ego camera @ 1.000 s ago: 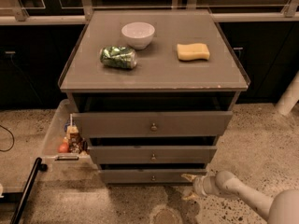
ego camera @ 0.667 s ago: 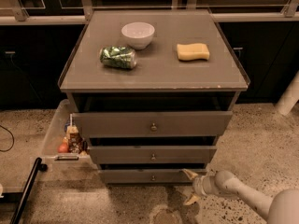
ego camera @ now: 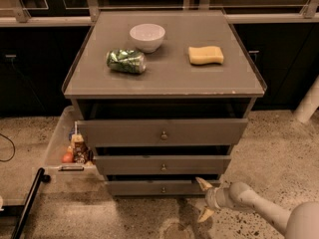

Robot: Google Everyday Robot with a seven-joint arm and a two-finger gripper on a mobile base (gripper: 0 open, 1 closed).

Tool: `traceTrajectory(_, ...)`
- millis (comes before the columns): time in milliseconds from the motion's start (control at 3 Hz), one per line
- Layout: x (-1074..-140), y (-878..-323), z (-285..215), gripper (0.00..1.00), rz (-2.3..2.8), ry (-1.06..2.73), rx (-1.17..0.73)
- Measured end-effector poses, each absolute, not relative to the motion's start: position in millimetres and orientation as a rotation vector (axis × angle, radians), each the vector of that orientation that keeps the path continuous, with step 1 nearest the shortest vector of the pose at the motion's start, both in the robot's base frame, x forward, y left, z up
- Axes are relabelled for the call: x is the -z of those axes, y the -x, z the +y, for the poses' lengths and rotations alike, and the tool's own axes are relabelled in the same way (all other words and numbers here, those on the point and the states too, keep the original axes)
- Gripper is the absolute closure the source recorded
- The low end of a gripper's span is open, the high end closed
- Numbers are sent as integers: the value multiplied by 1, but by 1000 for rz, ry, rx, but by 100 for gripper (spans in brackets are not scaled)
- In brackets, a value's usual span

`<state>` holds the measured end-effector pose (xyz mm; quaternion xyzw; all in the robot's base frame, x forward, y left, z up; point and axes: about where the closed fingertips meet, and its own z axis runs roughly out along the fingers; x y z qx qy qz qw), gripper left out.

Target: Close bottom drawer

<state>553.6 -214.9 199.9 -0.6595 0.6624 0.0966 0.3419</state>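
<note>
Our claw [ego camera: 203,199] hung released, jaws spread, low by the right front corner of the cabinet [ego camera: 169,78], just beside the right end of the bottom drawer [ego camera: 149,188], which seemed slightly out at the cabinet's foot. We judged that a push so far off-centre might skew and jam it. A bowl [ego camera: 147,36], a can [ego camera: 126,61] and a sponge [ego camera: 206,55] sat on the cabinet's top, and speckled floor [ego camera: 279,153] lay around it.

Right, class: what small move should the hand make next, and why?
Probably press the hand forward against the front of the bottom drawer. It hovers open at that front's right end, and the drawer stands out from the cabinet, so a push should slide it in.
</note>
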Motion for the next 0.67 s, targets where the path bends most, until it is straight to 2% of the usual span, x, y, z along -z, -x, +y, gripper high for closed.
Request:
traceTrajectory(333,-217,-497,-235,0,1715,1718,-280)
traceTrajectory(667,-216,-490,-238,0,1724,1711,-285)
